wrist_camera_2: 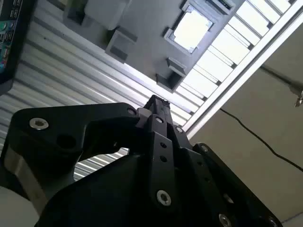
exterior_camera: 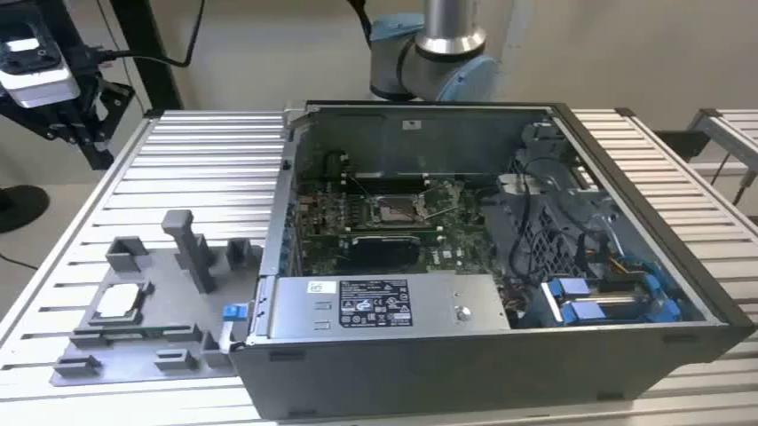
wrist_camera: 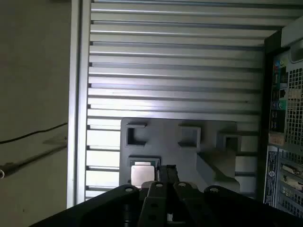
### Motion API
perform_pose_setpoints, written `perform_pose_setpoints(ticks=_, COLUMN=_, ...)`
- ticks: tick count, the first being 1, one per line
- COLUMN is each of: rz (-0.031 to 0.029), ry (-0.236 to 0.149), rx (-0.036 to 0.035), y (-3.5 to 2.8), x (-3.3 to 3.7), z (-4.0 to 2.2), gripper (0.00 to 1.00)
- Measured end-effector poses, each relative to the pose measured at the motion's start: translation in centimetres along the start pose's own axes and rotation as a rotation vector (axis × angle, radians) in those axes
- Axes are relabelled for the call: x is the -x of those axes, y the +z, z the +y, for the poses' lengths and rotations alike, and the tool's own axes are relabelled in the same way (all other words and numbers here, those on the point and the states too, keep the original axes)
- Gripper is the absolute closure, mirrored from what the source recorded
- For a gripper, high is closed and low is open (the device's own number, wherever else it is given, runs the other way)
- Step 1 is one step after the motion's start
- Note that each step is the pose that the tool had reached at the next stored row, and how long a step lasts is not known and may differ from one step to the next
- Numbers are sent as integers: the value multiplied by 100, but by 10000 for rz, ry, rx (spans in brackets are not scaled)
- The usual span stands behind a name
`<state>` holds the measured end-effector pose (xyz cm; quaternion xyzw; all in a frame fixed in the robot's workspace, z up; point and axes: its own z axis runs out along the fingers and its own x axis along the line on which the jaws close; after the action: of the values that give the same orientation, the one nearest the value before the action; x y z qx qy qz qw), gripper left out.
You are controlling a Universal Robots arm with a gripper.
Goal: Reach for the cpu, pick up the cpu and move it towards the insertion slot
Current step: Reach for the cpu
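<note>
gripper (wrist_camera_2: 156, 101): hanging clenched, empty, apart from cpu (exterior_camera: 119, 302) | cpu: lying in grey fixture (exterior_camera: 133, 353) | insertion slot (exterior_camera: 397, 209): sitting inside computer case (exterior_camera: 474, 373)

Here's the table (exterior_camera: 201, 177): a long bench of ribbed aluminium slats, pale and catching the light. Two things sit directly on it. The big one is the open computer case (exterior_camera: 474, 364), dark grey, with its open side facing up. Just beside the case, on the exterior view's left, a flat grey fixture plate (exterior_camera: 166, 306) with raised blocks lies on the slats; whether its edge touches the case wall I can't tell. Past the plate, away from the case, bare slats run to the table's edge rail (wrist_camera: 78, 94).
</note>
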<state>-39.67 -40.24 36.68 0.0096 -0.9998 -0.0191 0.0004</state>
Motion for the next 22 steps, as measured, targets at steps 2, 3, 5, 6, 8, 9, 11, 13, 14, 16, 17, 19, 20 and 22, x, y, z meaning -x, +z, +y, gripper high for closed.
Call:
perform_pose_setpoints(ticks=2, rz=0, ry=0, rx=0, y=0, x=0, z=0, gripper=100)
perform_pose_setpoints(ticks=3, rz=0, ry=0, rx=0, y=0, x=0, z=0, gripper=100)
perform_pose_setpoints(ticks=5, rz=0, ry=0, rx=0, y=0, x=0, z=0, gripper=100)
perform_pose_setpoints(ticks=6, rz=0, ry=0, rx=0, y=0, x=0, z=0, gripper=100)
perform_pose_setpoints(ticks=8, rz=0, ry=0, rx=0, y=0, x=0, z=0, gripper=100)
perform_pose_setpoints(ticks=9, rz=0, ry=0, rx=0, y=0, x=0, z=0, gripper=100)
perform_pose_setpoints(ticks=11, rz=0, ry=0, rx=0, y=0, x=0, z=0, gripper=100)
perform_pose_setpoints(ticks=13, rz=0, ry=0, rx=0, y=0, x=0, z=0, gripper=100)
perform_pose_setpoints(ticks=14, rz=2, ry=0, rx=-1, y=0, x=-5, z=0, gripper=100)
perform_pose_setpoints(ticks=16, rz=1, ry=3, rx=0, y=3, x=-34, z=-6, gripper=100)
perform_pose_setpoints(ticks=17, rz=1, ry=1, rx=1, y=4, x=-47, z=-28, gripper=100)
perform_pose_setpoints(ticks=19, rz=-1, ry=4, rx=2, y=11, x=-87, z=-51, gripper=100)
perform_pose_setpoints(ticks=20, rz=-2, ry=2, rx=1, y=15, x=-100, z=-66, gripper=100)
perform_pose_setpoints(ticks=22, rz=0, ry=2, rx=1, y=20, x=-127, z=-125, gripper=100)
